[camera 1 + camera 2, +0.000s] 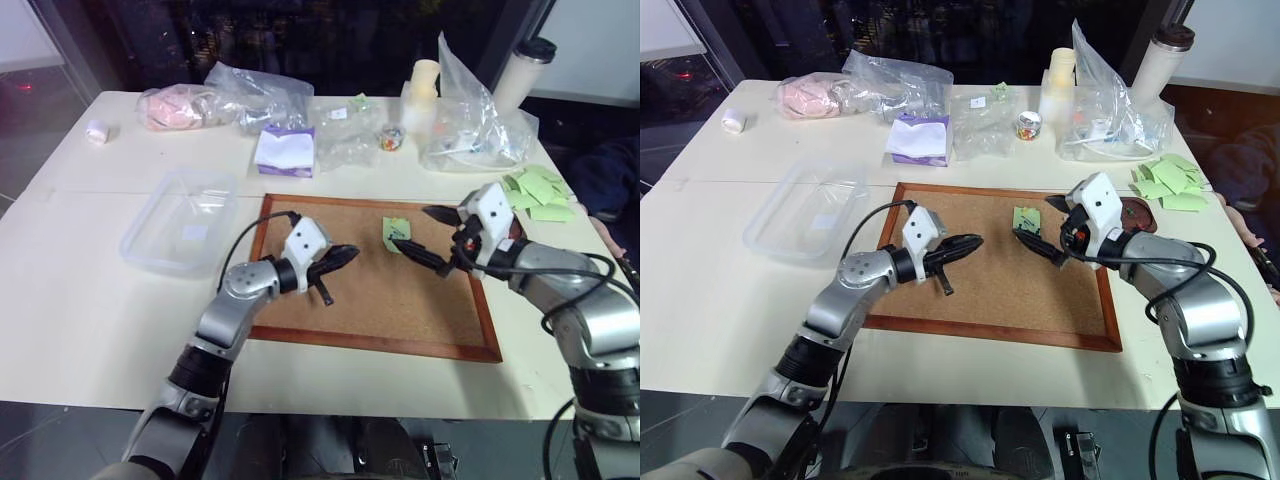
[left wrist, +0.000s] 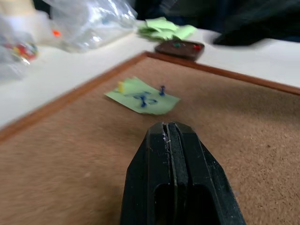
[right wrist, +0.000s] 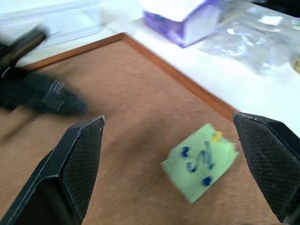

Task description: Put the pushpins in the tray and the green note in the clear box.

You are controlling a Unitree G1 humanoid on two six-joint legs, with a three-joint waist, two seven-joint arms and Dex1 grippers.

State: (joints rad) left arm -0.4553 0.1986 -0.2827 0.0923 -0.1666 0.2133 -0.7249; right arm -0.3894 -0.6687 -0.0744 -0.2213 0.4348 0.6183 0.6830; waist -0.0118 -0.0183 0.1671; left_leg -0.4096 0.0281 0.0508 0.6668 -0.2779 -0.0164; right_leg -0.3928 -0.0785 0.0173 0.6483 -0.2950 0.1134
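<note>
Right wrist view, green note between spread jaws, on corkboard

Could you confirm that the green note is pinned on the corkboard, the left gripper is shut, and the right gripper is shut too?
One part is wrong: the right gripper is open, its fingers spread wide on either side of the green note in the right wrist view. The note is indeed on the corkboard, and the left gripper is shut.
</note>
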